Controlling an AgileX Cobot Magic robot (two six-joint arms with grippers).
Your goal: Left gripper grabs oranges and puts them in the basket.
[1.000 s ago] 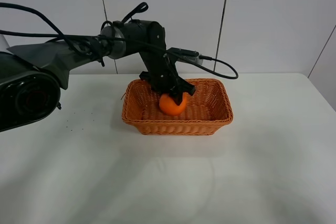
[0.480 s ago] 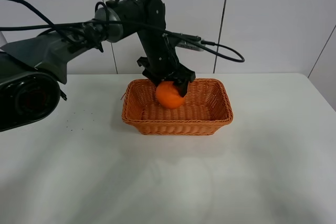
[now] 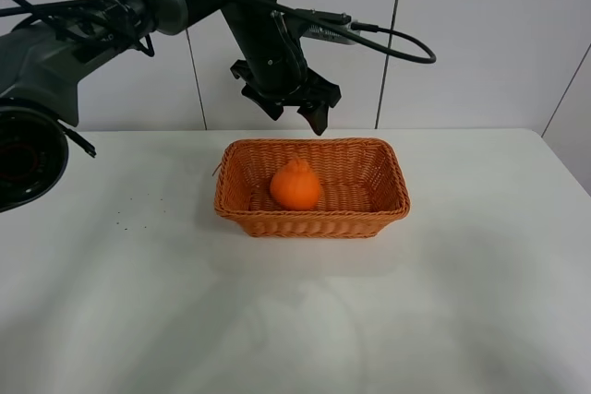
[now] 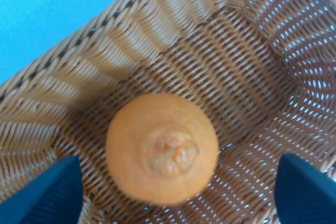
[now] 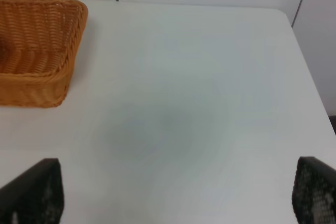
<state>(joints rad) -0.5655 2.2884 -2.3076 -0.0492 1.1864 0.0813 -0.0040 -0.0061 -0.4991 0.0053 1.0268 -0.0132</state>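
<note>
The jaws of the left gripper, a dark 2-fingered claw on a black arm, stand wide apart and hold nothing. In the high view they hang in the air at 12 o'clock from the fruit, above the basket's far rim and clear of it. The left wrist view looks straight down between the 2 fingertips, and nothing touches either one.

Below them the bright orange round fruit with a bumpy knob on top rests on the floor of the rectangular orange-brown woven wicker basket, knob up. It lies a little toward 9 o'clock from the basket's middle, apart from the sloping walls.

The basket stands on the white counter, near its far edge. A black cable loops out from the arm toward 3 o'clock, in front of the pale panelled wall.

The jaws of the right gripper also stand wide and hold nothing, over bare counter with one corner of the basket in sight. The high view does not show this gripper.
</note>
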